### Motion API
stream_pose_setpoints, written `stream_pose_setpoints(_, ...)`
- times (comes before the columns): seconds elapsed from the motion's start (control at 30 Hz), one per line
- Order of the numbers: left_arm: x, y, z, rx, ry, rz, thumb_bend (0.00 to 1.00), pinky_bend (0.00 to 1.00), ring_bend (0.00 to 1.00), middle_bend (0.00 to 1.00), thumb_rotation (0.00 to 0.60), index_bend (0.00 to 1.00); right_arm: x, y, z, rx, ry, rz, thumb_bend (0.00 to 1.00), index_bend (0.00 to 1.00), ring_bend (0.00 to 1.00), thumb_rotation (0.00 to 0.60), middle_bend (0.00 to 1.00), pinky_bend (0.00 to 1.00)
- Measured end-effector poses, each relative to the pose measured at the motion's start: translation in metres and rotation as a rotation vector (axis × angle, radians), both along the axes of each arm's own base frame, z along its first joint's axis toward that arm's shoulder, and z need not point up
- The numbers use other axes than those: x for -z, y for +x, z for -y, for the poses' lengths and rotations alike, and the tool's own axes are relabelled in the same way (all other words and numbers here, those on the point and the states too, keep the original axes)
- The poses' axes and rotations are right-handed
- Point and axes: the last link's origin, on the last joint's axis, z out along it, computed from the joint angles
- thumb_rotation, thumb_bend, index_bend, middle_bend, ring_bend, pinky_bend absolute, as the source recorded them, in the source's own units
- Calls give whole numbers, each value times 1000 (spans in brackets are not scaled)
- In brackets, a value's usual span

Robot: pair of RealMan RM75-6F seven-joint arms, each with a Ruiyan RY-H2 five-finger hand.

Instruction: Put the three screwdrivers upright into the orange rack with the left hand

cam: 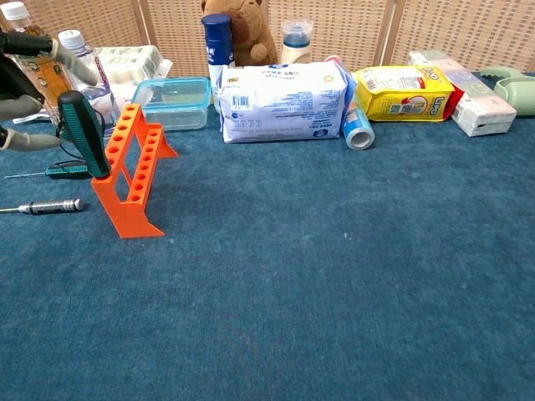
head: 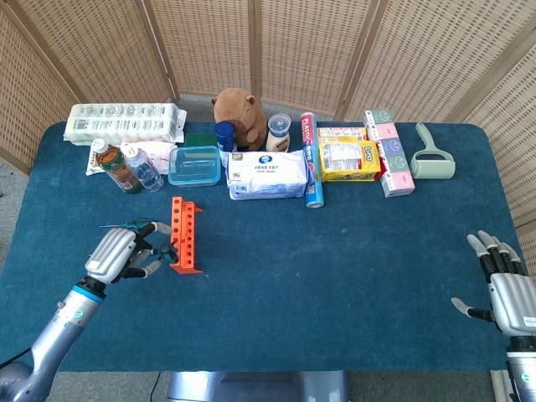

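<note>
Left hand has let go of a green screwdriver at the near end of the orange rack.

The left hand [head: 117,255] holds its fingers [cam: 77,63] open beside the green-handled screwdriver [cam: 84,133], which leans slightly with its lower end at a hole near the front of the orange rack [cam: 129,170]. Two more screwdrivers lie flat on the blue table [cam: 334,292] left of the rack: a small green-handled one [cam: 67,171] and a dark-handled one [cam: 52,205] nearer the camera. The right hand [head: 505,289] rests well apart at the table's right edge, fingers spread, holding nothing.
</note>
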Motion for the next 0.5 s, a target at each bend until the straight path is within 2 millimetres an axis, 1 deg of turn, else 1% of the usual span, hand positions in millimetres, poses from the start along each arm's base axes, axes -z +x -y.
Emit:
stream_pose_setpoints(0.23, -3, 4, 0, 7, 14, 24, 331, 974, 1000, 872, 600, 93, -1, 0, 0, 3, 2, 4, 15, 0, 3, 600, 29, 19)
stream_pose_setpoints(0.33, -11, 3, 1, 10, 41, 38, 329, 974, 1000, 870, 600, 88, -1, 0, 0, 2, 1, 5, 16, 0, 3, 600, 29, 19)
stream_pose_setpoints(0.5, -33, -5, 0, 1, 96, 33, 328, 974, 1000, 861, 600, 87, -1, 1, 0, -2, 2, 6, 15, 0, 3, 600, 29, 19)
